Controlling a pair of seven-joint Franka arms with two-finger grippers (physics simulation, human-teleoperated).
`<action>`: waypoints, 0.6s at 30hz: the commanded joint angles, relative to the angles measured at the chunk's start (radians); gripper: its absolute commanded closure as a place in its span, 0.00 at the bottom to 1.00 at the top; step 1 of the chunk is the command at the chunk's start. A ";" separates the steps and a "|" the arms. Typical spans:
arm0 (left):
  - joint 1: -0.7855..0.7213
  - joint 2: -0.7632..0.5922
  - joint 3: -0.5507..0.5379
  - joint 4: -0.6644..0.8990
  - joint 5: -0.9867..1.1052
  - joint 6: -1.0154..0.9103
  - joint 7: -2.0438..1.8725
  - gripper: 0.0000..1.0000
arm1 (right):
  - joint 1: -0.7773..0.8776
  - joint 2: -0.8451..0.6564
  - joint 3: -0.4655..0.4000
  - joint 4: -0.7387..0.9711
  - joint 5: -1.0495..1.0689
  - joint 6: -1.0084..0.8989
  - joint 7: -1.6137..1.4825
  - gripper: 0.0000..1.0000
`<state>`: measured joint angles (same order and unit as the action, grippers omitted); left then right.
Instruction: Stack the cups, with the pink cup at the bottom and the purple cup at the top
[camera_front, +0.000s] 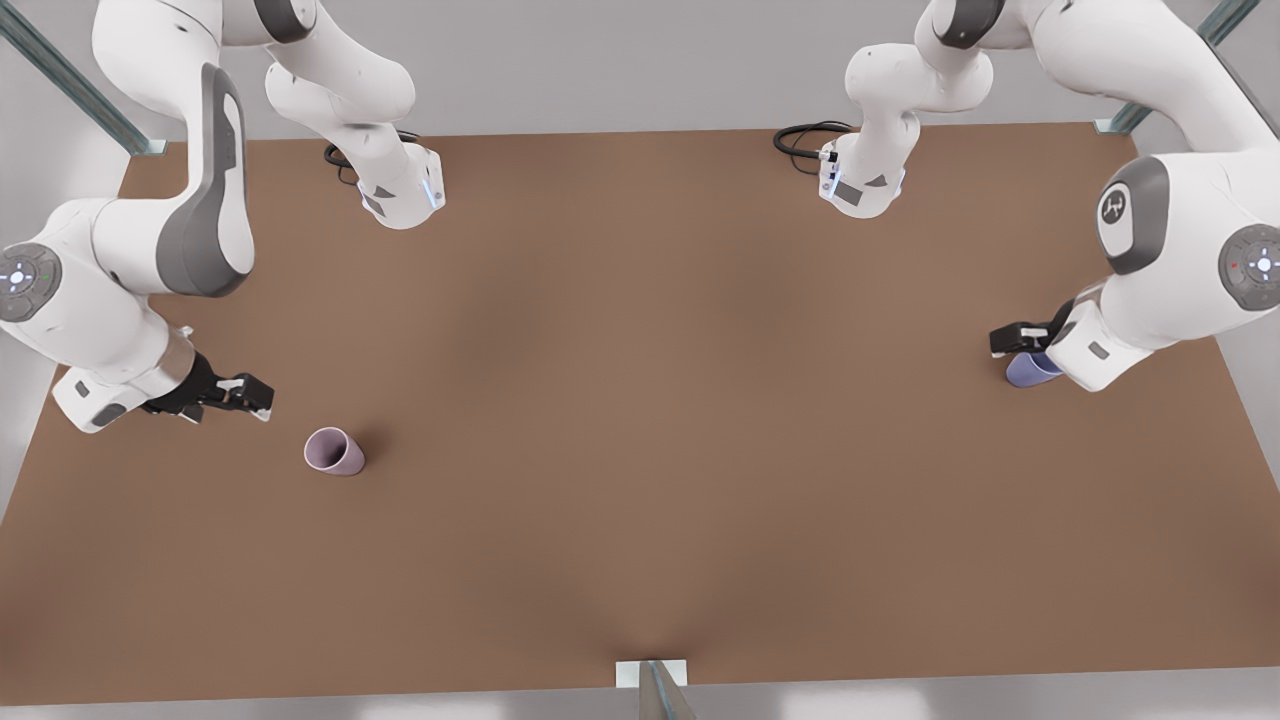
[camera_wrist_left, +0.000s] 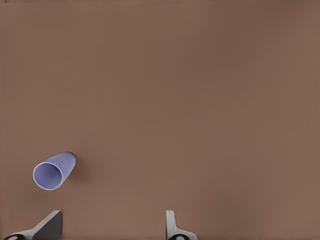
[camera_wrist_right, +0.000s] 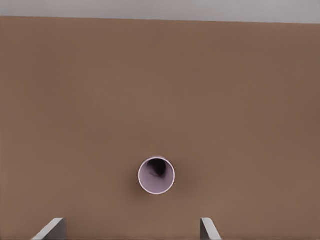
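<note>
In the front view the purple cup (camera_front: 1030, 370) is half covered by the left gripper (camera_front: 1012, 338) and its wrist; only the base end and part of the wall are seen, and contact with the fingers cannot be judged. Both arms are cut off by the upper and side edges. In the left wrist view only the tips of the fingers (camera_wrist_left: 170, 225) are seen, cropped by the frame edge. The same is noted for the right gripper's fingertips (camera_wrist_right: 207, 229) in the right wrist view. The bottom of the pink cup (camera_wrist_right: 156, 174) is lost in interior shadow.
</note>
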<state>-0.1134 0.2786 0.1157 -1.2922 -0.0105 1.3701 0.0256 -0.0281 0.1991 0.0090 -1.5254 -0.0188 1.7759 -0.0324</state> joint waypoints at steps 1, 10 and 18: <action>0.001 0.001 0.001 0.001 -0.002 0.006 0.060 0.00 | 0.000 -0.001 0.000 -0.004 0.000 0.016 -0.017 0.00; 0.001 0.013 0.009 -0.009 0.003 0.000 0.056 0.00 | 0.004 0.056 -0.006 -0.185 0.005 0.207 -0.078 0.00; 0.006 0.028 0.009 -0.009 0.003 0.004 0.057 0.00 | -0.026 0.143 -0.023 -0.343 0.079 0.479 -0.092 0.00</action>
<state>-0.1080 0.3098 0.1241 -1.3013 -0.0080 1.3732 0.0616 -0.0523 0.3360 -0.0102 -1.8611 0.0230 2.0966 -0.0711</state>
